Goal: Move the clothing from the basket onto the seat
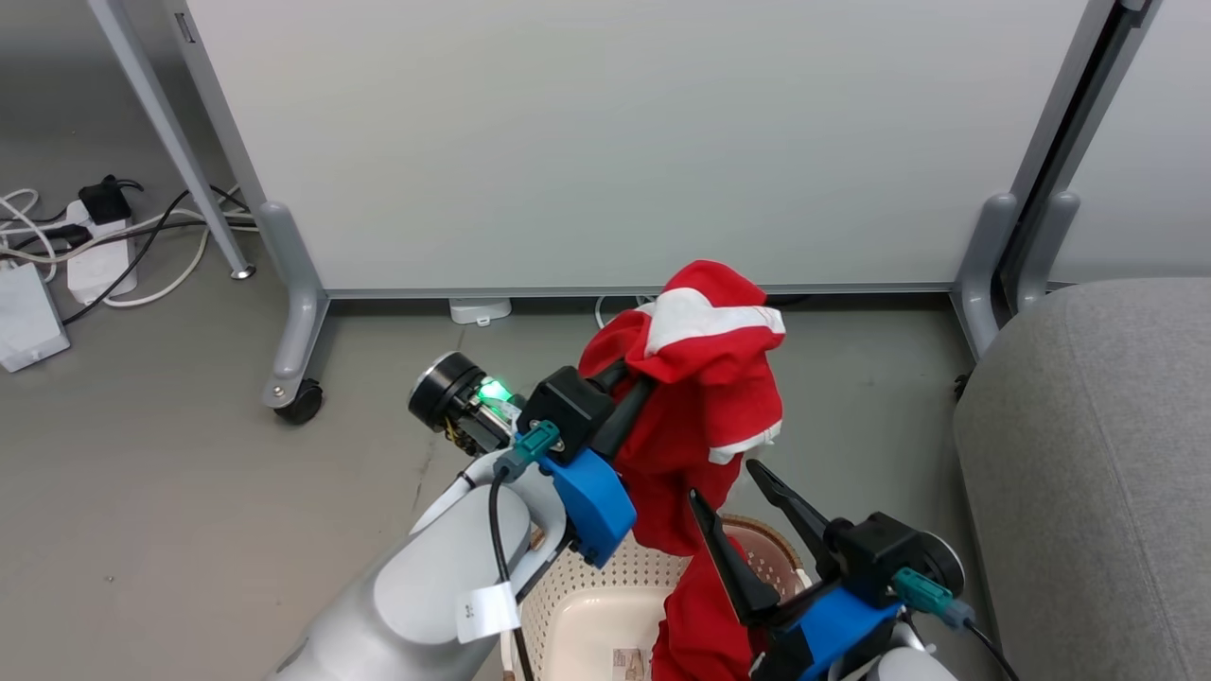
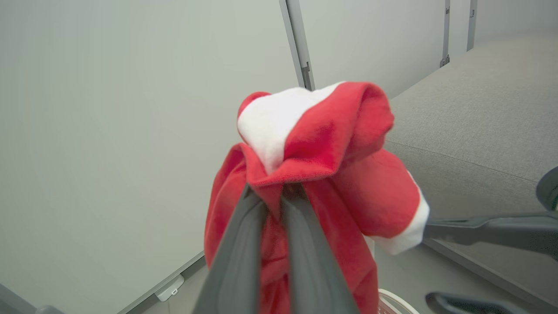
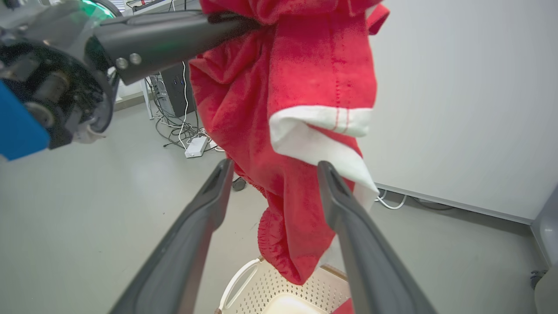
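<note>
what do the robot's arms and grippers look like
The left gripper and right gripper each have two long dark tapered fingers, a black base, blue housing and teal cable plug. The pale grey left forearm bears a white tag.

I see a bright red garment [image 1: 702, 426] with white bands, a cream basket [image 1: 620, 573] dotted with holes and brown-rimmed, a grey woven seat [image 1: 1088, 454], and a pale grey floor [image 1: 189, 492].

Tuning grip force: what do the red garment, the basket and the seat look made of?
red garment: probably fleece or terry, matte; fuzzy nap, limp folds.
basket: moulded plastic, smooth cream finish; rows of punched holes, brownish rim material unclear.
seat: grey woven upholstery, matte; fine weave texture, likely padded.
</note>
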Controlling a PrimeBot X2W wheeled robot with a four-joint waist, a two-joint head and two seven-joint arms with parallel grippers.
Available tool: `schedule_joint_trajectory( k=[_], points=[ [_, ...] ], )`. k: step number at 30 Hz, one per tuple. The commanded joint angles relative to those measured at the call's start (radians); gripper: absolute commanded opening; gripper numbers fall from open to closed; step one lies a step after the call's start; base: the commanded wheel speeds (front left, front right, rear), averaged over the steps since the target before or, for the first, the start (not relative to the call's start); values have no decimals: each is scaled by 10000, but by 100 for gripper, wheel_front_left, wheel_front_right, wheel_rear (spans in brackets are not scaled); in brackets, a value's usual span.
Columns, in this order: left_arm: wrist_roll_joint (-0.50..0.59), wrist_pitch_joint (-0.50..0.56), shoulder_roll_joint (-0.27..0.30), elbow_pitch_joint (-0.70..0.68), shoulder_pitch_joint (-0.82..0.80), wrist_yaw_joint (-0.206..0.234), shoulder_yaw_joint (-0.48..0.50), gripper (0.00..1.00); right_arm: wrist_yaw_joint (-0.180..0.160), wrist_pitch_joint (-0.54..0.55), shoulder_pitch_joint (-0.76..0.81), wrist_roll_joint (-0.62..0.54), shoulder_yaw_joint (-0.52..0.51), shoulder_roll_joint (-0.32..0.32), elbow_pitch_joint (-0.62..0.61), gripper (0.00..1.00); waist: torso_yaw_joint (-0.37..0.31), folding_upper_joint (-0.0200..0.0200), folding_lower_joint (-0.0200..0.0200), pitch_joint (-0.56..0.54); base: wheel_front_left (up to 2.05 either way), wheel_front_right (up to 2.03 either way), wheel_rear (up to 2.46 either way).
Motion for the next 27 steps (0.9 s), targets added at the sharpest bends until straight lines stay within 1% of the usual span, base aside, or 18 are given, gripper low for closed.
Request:
schedule_joint_trajectory(
  k=[1,4,8,16,17,18,19,27],
  points=[
    [51,-48,-40,-45,-63,-23,-44,0,5,-37,-236,40,77,-39,130,100,65,-1,0,43,0,0,0],
    [110,-48,-114,-63,-27,-63,-102,0,5,-38,-660,62,176,-39,503,100,185,-1,0,110,0,0,0],
    [139,-48,-232,-75,-93,-101,-175,0,5,-37,-1173,139,58,-39,886,100,365,-1,0,204,0,0,0],
    [186,-49,-350,-74,-198,-200,-273,0,5,-38,-1736,91,-213,-39,893,100,587,-1,0,310,0,0,0],
    [190,-48,-361,-77,-206,-201,-272,0,5,-37,-1734,99,-211,-39,906,82,600,-1,0,314,0,0,0],
    [197,-49,-371,-79,-210,-205,-271,0,5,-37,-1723,122,-190,-39,941,24,608,-1,0,318,0,0,0],
    [201,-48,-379,-81,-211,-195,-266,0,5,-37,-1735,133,-176,-39,970,0,612,-1,0,321,0,0,0],
    [231,-48,-413,-24,-180,-227,-188,0,5,-37,-1785,143,-106,-39,1014,0,562,-1,0,312,0,0,0]
  ],
)
